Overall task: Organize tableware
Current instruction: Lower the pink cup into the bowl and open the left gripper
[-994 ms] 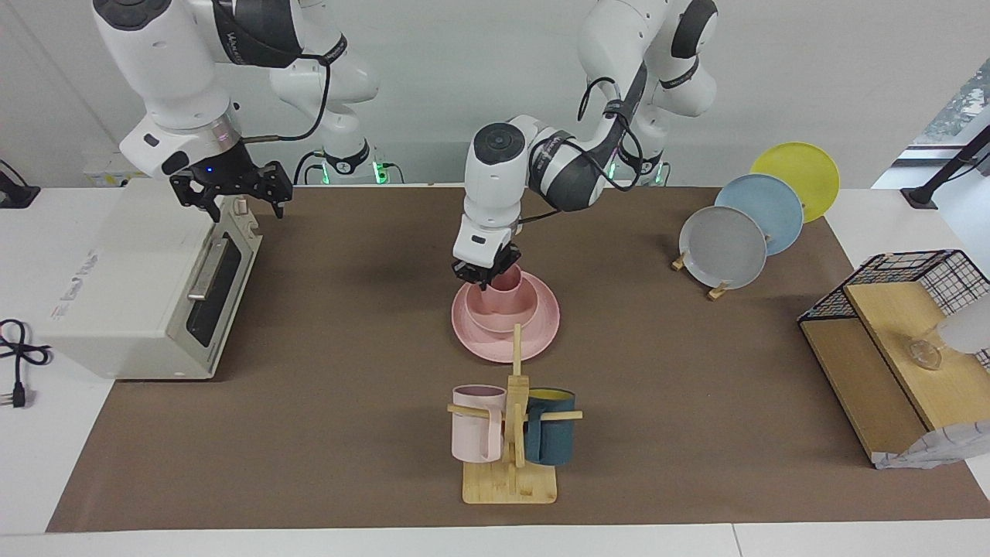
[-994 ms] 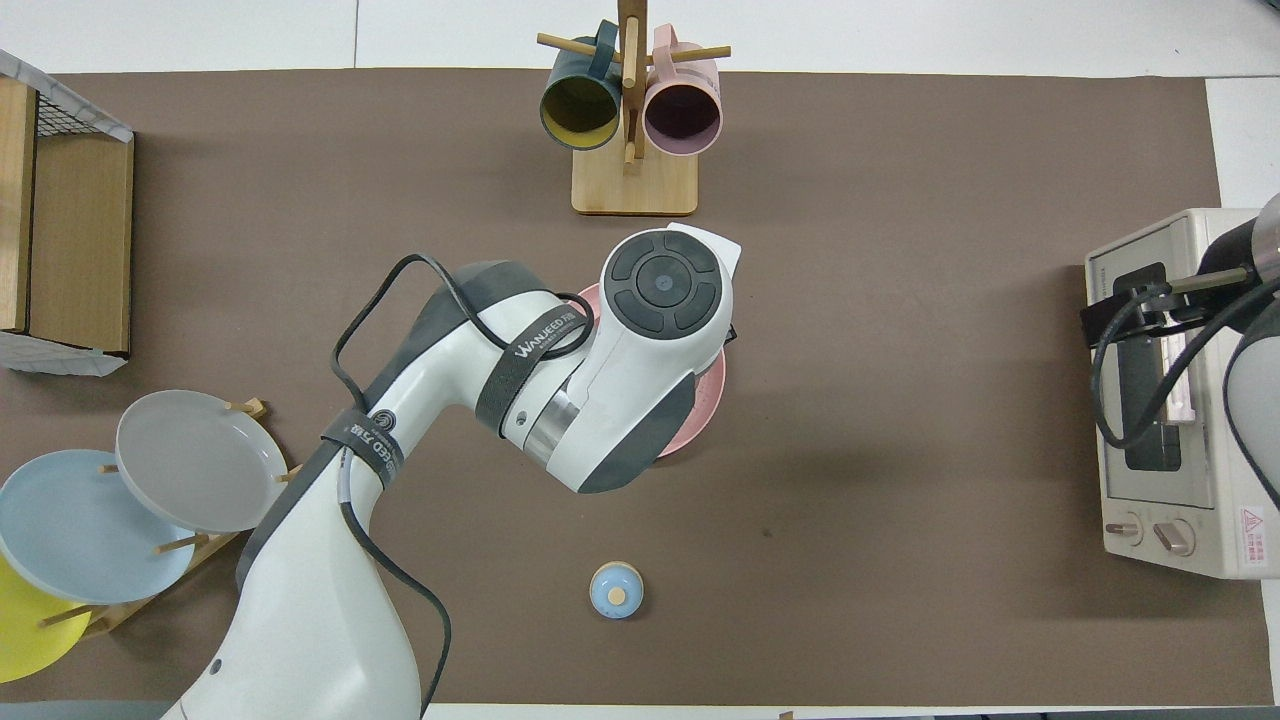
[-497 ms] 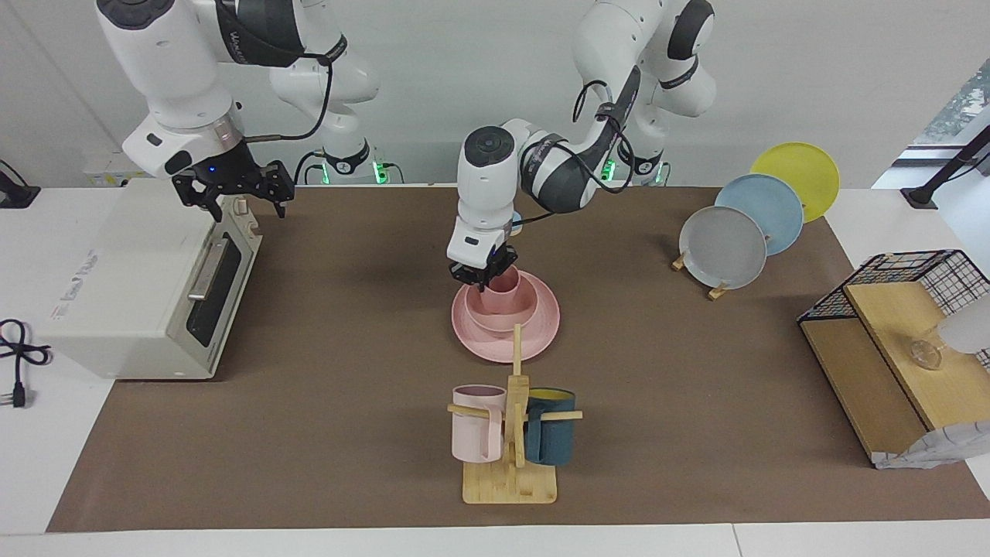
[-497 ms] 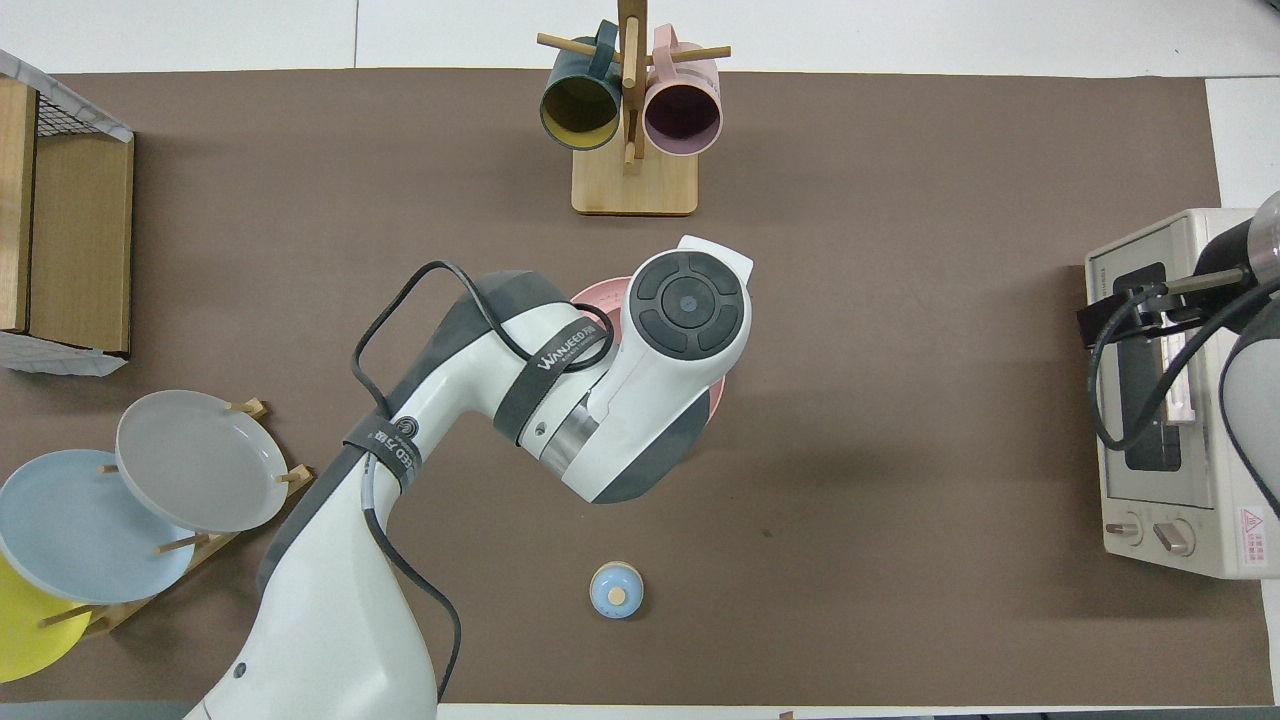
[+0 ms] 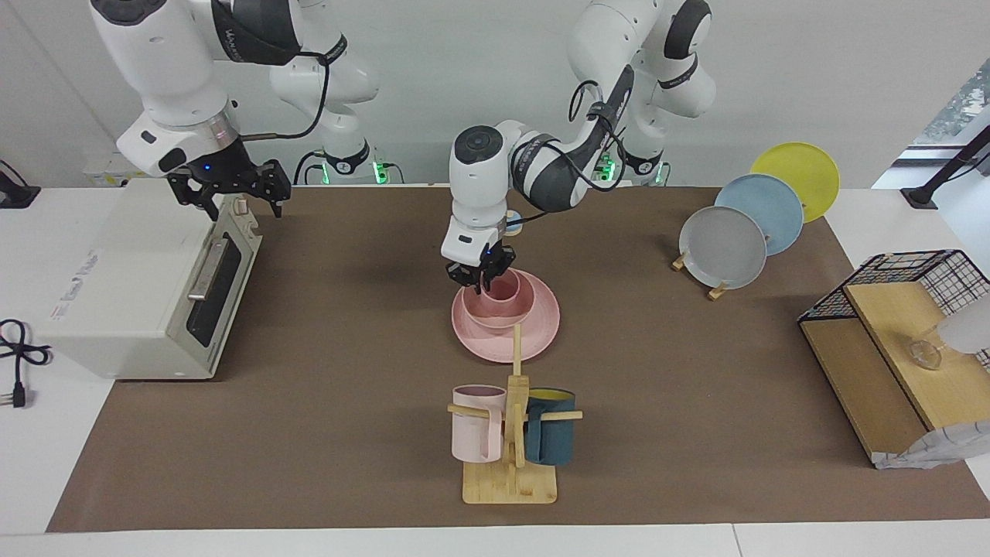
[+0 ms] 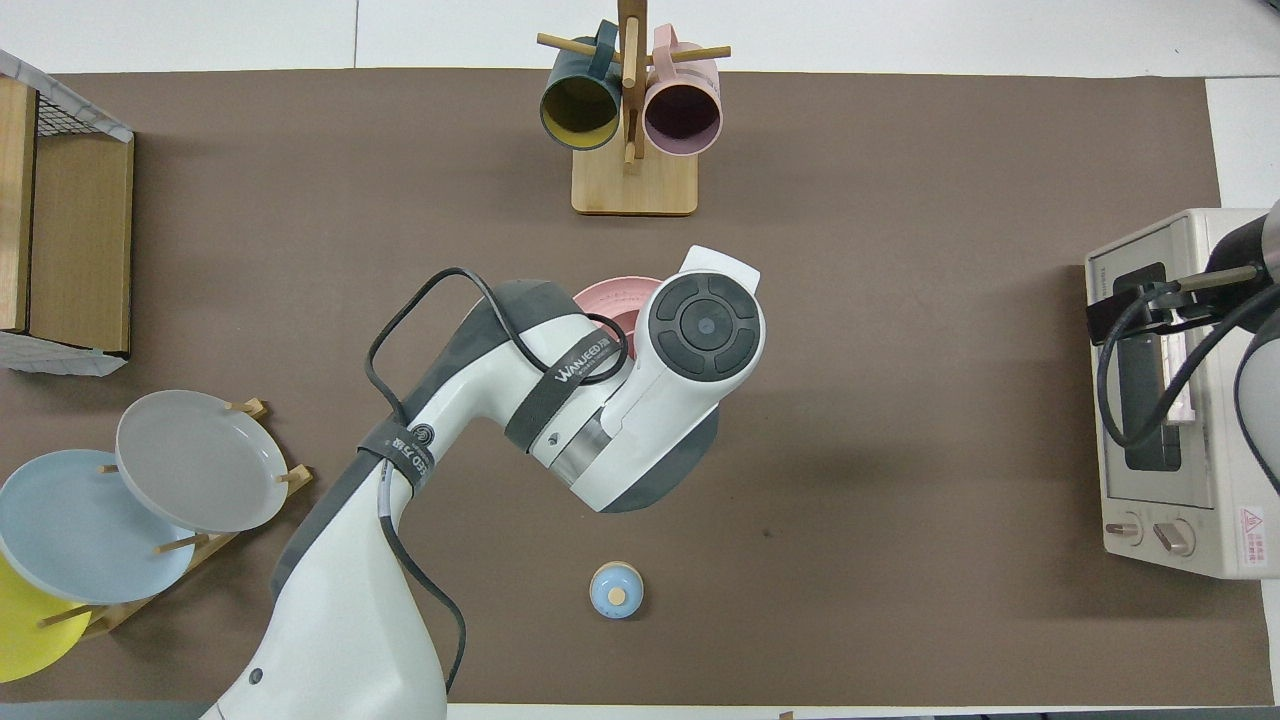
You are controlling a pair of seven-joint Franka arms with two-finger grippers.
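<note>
Pink plate [image 5: 541, 329] sits mid-table on the brown mat [image 5: 696, 433], nearer the robots than the mug rack [image 5: 510, 472]. Pink bowl [image 5: 495, 313] rests on the plate, and the small pink cup [image 5: 506, 288] stands in the bowl.

Left gripper [image 5: 481, 280] is at the cup's rim, on the side toward the right arm's end. One finger seems to dip inside the rim, but whether the fingertips are pinching the cup wall or slack around it, I cannot tell (dark fingers blur into each other from the facing camera).

Overhead view is little help: the left arm's wrist covers nearly the whole set. Only an arc of the plate [image 6: 610, 292] and a sliver of the bowl peek out past it; cup and gripper are hidden there.

Right gripper [image 5: 232, 193] hangs over the toaster oven [image 5: 139, 294] at the right arm's end, fingers spread wide, holding nothing; that arm waits. From overhead it is cut off at the frame edge, only cables, the black fingers and part of the wrist showing.

Rack post crosses in front of the plate's edge in the facing view.

Small blue knob-like object [image 6: 616, 590] lies on the mat near the robots (identity unclear).
</note>
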